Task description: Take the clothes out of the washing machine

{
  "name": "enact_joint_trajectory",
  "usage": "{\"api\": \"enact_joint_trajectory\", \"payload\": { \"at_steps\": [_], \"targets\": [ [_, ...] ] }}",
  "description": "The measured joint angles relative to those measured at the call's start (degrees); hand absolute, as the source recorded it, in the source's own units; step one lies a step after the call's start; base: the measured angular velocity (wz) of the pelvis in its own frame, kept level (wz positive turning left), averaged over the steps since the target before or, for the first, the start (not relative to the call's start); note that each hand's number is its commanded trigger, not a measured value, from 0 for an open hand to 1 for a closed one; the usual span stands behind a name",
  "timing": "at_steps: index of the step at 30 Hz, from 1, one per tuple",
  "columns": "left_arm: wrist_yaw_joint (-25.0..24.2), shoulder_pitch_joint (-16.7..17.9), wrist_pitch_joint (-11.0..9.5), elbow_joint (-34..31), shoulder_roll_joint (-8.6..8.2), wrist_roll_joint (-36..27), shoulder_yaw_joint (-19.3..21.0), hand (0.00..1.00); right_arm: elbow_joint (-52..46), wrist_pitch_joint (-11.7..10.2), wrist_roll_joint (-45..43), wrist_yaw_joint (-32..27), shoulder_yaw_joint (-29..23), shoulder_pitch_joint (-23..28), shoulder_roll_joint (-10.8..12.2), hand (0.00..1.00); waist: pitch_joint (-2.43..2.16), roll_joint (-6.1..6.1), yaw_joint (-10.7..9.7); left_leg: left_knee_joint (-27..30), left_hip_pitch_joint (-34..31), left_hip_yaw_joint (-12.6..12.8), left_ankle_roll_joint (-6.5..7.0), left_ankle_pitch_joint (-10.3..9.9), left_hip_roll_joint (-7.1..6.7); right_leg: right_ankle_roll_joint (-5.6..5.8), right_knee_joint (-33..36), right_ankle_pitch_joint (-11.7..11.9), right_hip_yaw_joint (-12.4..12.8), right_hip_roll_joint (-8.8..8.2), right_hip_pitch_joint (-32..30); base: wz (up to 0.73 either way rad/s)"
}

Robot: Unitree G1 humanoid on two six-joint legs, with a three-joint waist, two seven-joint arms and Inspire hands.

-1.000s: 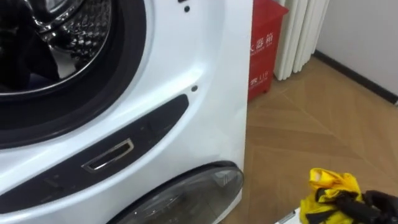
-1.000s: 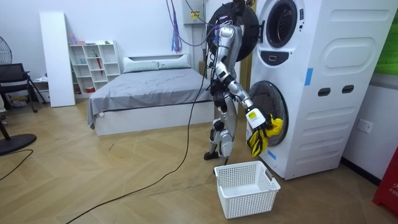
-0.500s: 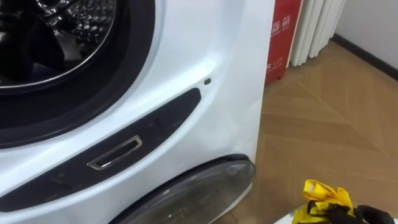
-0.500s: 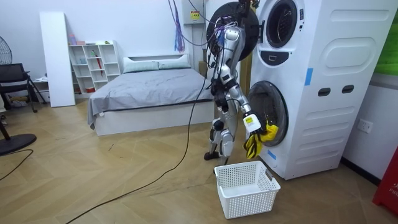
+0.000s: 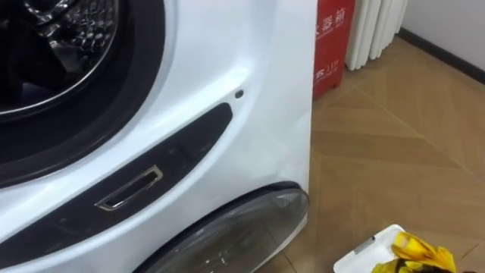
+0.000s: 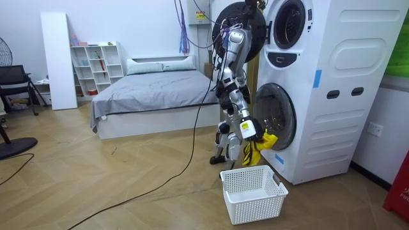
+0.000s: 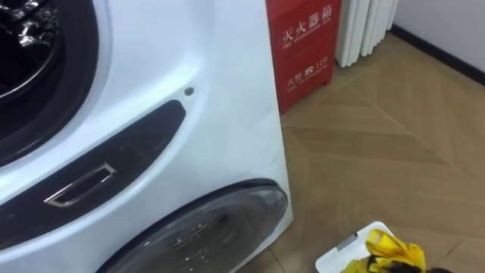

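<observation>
A yellow and black cloth point(image 6: 257, 144) hangs from my right hand point(image 6: 247, 130), whose fingers are curled on it, just above the white laundry basket point(image 6: 252, 191) on the floor. In the eye views the cloth point(image 5: 421, 253) point(image 7: 387, 249) bunches at the bottom right over a corner of the basket point(image 5: 369, 250) point(image 7: 345, 247). I stand facing the stacked white washing machine point(image 6: 319, 89). Its upper drum point(image 5: 53, 45) is open and dark inside, and the lower round door point(image 5: 227, 235) is right in front of me.
The upper machine's open door point(image 6: 239, 25) juts out by my head. A red box point(image 5: 332, 42) and a white radiator point(image 5: 371, 30) stand beyond the machine's side. Wooden floor point(image 5: 394, 152) stretches to the right. A bed point(image 6: 153, 96) lies behind me.
My right hand has lowered the yellow cloth and drawn it from the lower door towards the basket. The head camera has shifted, and the basket's corner has come into sight.
</observation>
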Motion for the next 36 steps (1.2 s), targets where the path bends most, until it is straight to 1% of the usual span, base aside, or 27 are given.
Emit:
{"api": "enact_joint_trajectory", "payload": {
  "at_steps": [2,4,5,6,7,9,10,11,12,13,15,17,18,23,32,36],
  "targets": [
    [-0.3,-0.4,0.0,0.0,-0.01,-0.2,0.0,0.00,1.2,-0.3,0.1,-0.7,-0.1,-0.6,-0.6,1.00,0.02,0.00,0.0,0.0,0.0,0.2,0.03,0.0,-0.08,0.13,0.6,-0.1,0.3,-0.06,-0.5,-0.10],
    [-0.4,-0.5,-0.1,0.0,-0.06,-0.5,-0.3,0.00,1.5,-0.4,0.2,-1.1,-0.4,-1.0,-0.8,1.00,0.02,0.29,-0.5,0.0,0.0,0.3,0.03,0.0,-0.21,0.22,0.9,-0.3,0.3,-0.21,-0.6,-0.03],
    [-0.4,-0.4,-0.1,-0.1,-0.06,-1.6,-0.3,0.00,1.6,-0.4,0.3,-1.1,-0.4,-1.4,-1.0,1.00,0.11,0.36,-1.0,0.0,0.0,0.4,0.03,0.0,-0.33,0.28,1.0,-0.4,0.3,-0.29,-0.7,0.00],
    [-0.4,-0.4,0.0,-0.2,-0.06,-2.5,-0.3,0.00,1.7,-0.4,0.7,-1.3,-0.5,-1.9,-1.3,1.00,0.14,0.40,-1.2,0.0,0.0,0.4,0.06,0.0,-0.70,0.31,1.3,-0.4,0.4,-0.31,-0.8,0.00],
    [-0.4,-0.4,0.1,-0.3,-0.06,-2.5,-0.3,0.00,1.7,-0.4,1.1,-1.5,-0.7,-2.1,-1.6,1.00,0.11,0.50,-1.2,0.0,0.0,0.4,0.10,0.1,-0.77,0.33,1.4,-0.5,0.4,-0.34,-0.9,0.00],
    [-0.4,-0.4,0.2,-0.6,-0.07,-2.5,-0.5,0.00,1.7,-0.4,2.6,-2.1,-1.3,-2.1,-3.0,1.00,0.08,0.56,-1.2,0.0,-0.1,0.5,0.15,0.1,-0.95,0.39,2.2,-0.9,0.5,-0.60,-1.4,0.00],
    [-0.4,-0.4,0.2,-0.6,-0.05,-2.6,-0.5,0.00,1.7,-0.4,2.9,-2.3,-1.7,-2.2,-3.2,1.00,0.09,0.58,-1.2,0.0,-0.2,0.6,0.16,0.1,-0.95,0.38,2.3,-0.9,0.5,-0.60,-1.5,0.00],
    [-0.4,-0.4,0.4,-0.7,0.01,-2.6,-0.5,0.00,1.7,-0.4,3.3,-2.9,-2.2,-2.3,-3.4,0.60,0.14,0.50,-1.2,0.0,-0.2,0.8,0.17,0.1,-1.02,0.39,2.9,-1.1,0.7,-0.60,-1.8,-0.06],
    [-0.4,0.1,0.4,-1.0,0.01,-2.6,-0.6,0.00,1.7,-0.4,3.5,-3.4,-2.2,-2.4,-3.6,0.13,0.13,0.52,-1.2,0.0,-0.2,1.2,0.16,0.1,-1.06,0.38,3.1,-1.2,1.0,-0.55,-2.1,-0.08],
    [-0.4,0.3,0.4,-1.1,0.01,-2.6,-0.6,0.00,1.7,-0.4,3.6,-3.5,-2.2,-2.4,-3.6,0.00,0.12,0.53,-1.2,0.0,-0.3,1.3,0.16,0.1,-1.06,0.37,3.3,-1.2,1.1,-0.50,-2.2,-0.12],
    [-0.4,0.6,0.4,-1.2,0.00,-2.6,-0.9,0.00,1.7,-0.4,3.6,-3.8,-2.2,-2.5,-3.6,0.00,0.15,0.49,-1.2,0.0,-0.4,1.8,0.16,0.1,-1.20,0.37,4.0,-1.4,1.8,-0.30,-2.9,-0.12],
    [-0.4,0.9,0.4,-1.5,0.03,-2.6,-0.9,0.00,1.7,-0.4,3.6,-4.0,-2.1,-2.5,-3.6,0.00,0.17,0.47,-1.2,0.0,-0.7,1.9,0.16,0.1,-1.46,0.29,4.3,-1.5,1.9,-0.24,-3.2,-0.04],
    [-0.4,0.8,0.4,-1.7,0.05,-2.7,-0.9,0.00,1.7,-0.4,3.6,-4.3,-2.1,-2.6,-3.6,0.00,0.11,0.55,-1.3,0.1,-1.0,1.9,0.17,0.1,-1.49,0.27,4.6,-1.5,1.9,-0.26,-3.7,0.00],
    [-0.8,0.9,0.4,-2.0,0.05,-4.8,-1.1,0.00,2.3,-0.4,3.6,-4.8,-2.1,-3.1,-3.6,0.00,0.16,0.49,-1.3,0.1,-1.1,1.9,0.17,0.1,-1.46,0.13,4.9,-1.7,1.9,-0.23,-3.9,0.01],
    [-1.8,1.0,0.4,-3.3,0.27,-4.9,-1.1,0.00,3.1,-0.5,5.0,-4.8,-2.0,-3.5,-3.6,0.00,0.08,0.58,-1.1,0.1,-1.7,1.9,0.17,0.1,-1.46,0.15,4.8,-1.7,1.7,-0.32,-4.4,0.00],
    [-1.8,1.2,0.3,-3.4,0.27,-4.9,-1.1,0.00,3.1,-0.5,7.1,-5.0,-2.0,-3.1,-3.6,0.00,0.09,0.57,-1.1,0.1,-1.7,1.9,0.17,0.1,-1.44,0.12,4.7,-1.7,1.6,-0.31,-4.4,0.00]
  ]
}}
